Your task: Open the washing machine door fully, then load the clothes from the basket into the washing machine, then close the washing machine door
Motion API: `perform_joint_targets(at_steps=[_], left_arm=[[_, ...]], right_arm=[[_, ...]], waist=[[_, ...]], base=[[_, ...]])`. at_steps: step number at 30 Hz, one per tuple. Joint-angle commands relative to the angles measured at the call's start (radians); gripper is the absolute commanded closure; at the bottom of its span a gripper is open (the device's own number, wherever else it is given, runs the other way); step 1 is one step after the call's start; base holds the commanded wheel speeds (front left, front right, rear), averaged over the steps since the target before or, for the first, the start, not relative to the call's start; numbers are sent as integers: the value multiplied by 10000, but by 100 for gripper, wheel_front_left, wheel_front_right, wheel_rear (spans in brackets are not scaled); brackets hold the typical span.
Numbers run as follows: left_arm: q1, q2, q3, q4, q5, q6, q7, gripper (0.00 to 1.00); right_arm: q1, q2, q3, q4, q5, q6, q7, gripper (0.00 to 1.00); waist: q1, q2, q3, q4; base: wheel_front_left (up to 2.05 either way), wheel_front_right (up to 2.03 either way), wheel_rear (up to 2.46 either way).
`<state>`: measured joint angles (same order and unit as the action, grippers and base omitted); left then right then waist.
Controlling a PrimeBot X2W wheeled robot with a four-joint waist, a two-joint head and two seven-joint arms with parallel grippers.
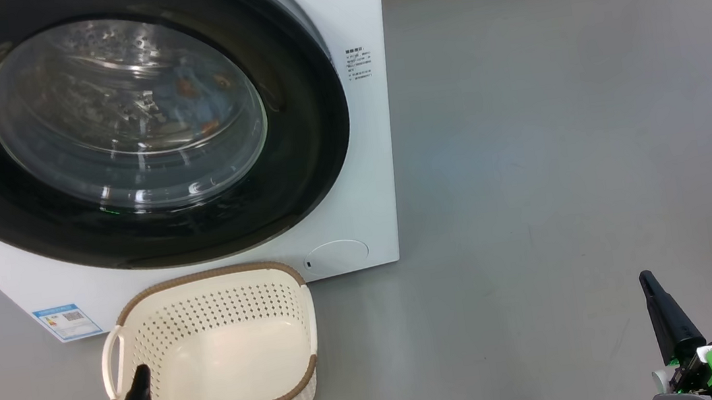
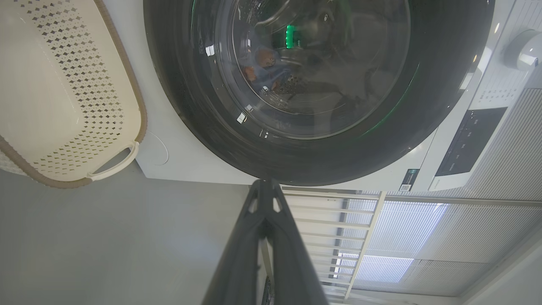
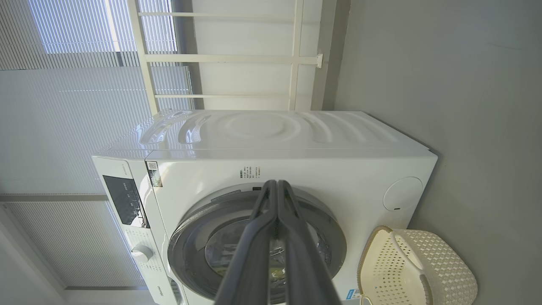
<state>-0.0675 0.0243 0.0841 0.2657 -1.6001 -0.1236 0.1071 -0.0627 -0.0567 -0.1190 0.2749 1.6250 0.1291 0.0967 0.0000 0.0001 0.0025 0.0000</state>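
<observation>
With left hand point(image 1: 140, 377) and right hand point(image 1: 646, 281) closed tight on nothing, could knock the empty basket point(image 1: 206, 275) just beside the left one, or leave unlatched the door point(image 1: 307, 165) ahead, shut over the clothes point(image 2: 259, 60).

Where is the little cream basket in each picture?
Head view: basket, lower left of centre, in front of the washing machine.
Left wrist view: basket, upper left corner.
Right wrist view: basket, lower right corner.
Shared landmark: the round white cap on the machine's front, next to the basket.
</observation>
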Motion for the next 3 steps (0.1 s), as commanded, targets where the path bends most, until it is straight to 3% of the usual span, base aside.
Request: perform_joint_targets(at_steps=[1, 3], left_arm=[[-421, 260, 299, -191, -84, -71, 62, 100], [-421, 260, 299, -191, -84, -71, 62, 100]], right_arm=[[-460, -11, 148, -293, -84, 16, 87, 100], [-460, -9, 145, -292, -87, 16, 89, 100]], waist=[[0, -1, 0, 0], [0, -1, 0, 0]], base=[[0, 0, 0], [0, 0, 0]])
